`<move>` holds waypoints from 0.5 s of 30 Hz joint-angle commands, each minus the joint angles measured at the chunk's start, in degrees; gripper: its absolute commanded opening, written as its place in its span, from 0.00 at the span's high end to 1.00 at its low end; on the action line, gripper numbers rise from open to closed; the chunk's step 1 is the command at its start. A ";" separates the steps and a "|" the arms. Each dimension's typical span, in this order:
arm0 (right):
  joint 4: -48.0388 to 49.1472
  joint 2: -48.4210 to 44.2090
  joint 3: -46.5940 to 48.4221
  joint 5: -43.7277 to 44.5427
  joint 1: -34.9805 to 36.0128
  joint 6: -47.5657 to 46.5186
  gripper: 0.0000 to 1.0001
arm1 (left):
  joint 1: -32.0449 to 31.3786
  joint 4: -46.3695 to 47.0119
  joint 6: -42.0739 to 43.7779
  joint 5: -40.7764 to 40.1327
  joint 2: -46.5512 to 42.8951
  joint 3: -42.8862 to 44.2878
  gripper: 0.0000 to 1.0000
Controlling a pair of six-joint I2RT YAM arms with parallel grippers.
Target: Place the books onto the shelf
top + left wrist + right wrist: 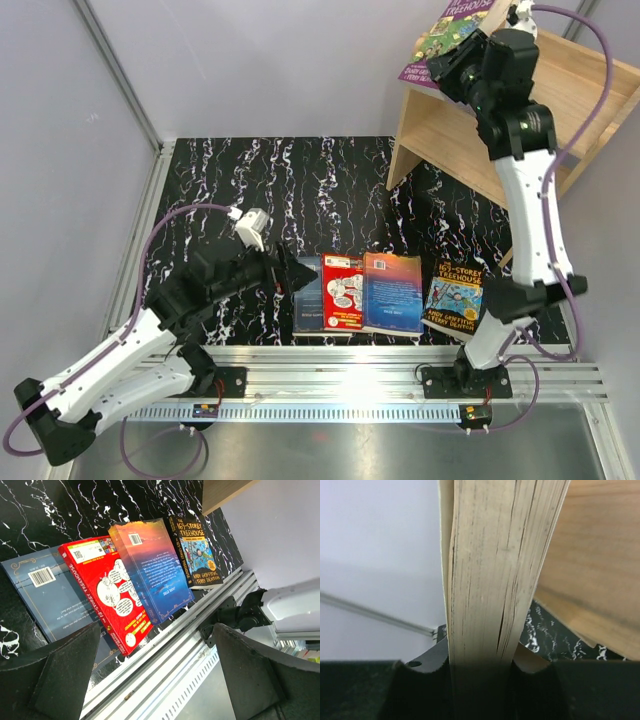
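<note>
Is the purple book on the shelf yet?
Not yet. The right gripper holds the purple book up in the air, near the top of the shelf.

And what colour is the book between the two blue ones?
Red book, cartoon drawings; best in left wrist view.

Five books [392, 290], one shelf [425, 125]

Purple book [450, 30] cropped by top edge; shelf [440, 125] cut at right; dark blue-grey book [310, 310] part-hidden under left gripper [297, 272].
</note>
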 commanded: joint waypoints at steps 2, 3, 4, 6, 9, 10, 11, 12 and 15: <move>1.31 5.32 12.91 2.42 -5.33 3.65 1.00 | -0.09 0.54 0.05 -1.18 -1.91 -1.86 0.01; 2.01 6.29 13.27 1.72 -7.78 4.63 1.00 | -0.09 0.36 0.22 -1.18 -2.43 -2.30 0.01; 2.28 6.39 13.10 1.10 -9.02 5.60 1.00 | -0.01 0.45 0.31 -1.18 -2.43 -2.56 0.01; 2.63 6.48 12.40 0.22 -11.92 8.50 1.00 | -0.09 0.45 0.40 -1.26 -2.52 -3.27 0.01; 4.64 6.03 9.77 -2.06 -13.60 10.79 1.00 | -0.09 1.94 0.22 -0.74 -1.82 -4.23 0.01; 5.17 6.21 9.24 -2.77 -13.60 11.06 1.00 | -0.09 2.38 0.14 -0.48 -1.56 -4.50 0.01; 5.61 6.47 8.80 -4.95 -15.17 11.84 1.00 | -0.09 3.25 0.05 -0.21 -1.38 -4.67 0.01; 6.58 6.91 8.71 -6.62 -15.45 12.46 1.00 | -0.09 3.52 -0.21 0.05 -0.68 -5.11 0.01; 6.85 10.07 10.28 -12.17 -15.71 14.48 1.00 | -0.09 5.10 -0.83 0.58 0.46 -5.64 0.01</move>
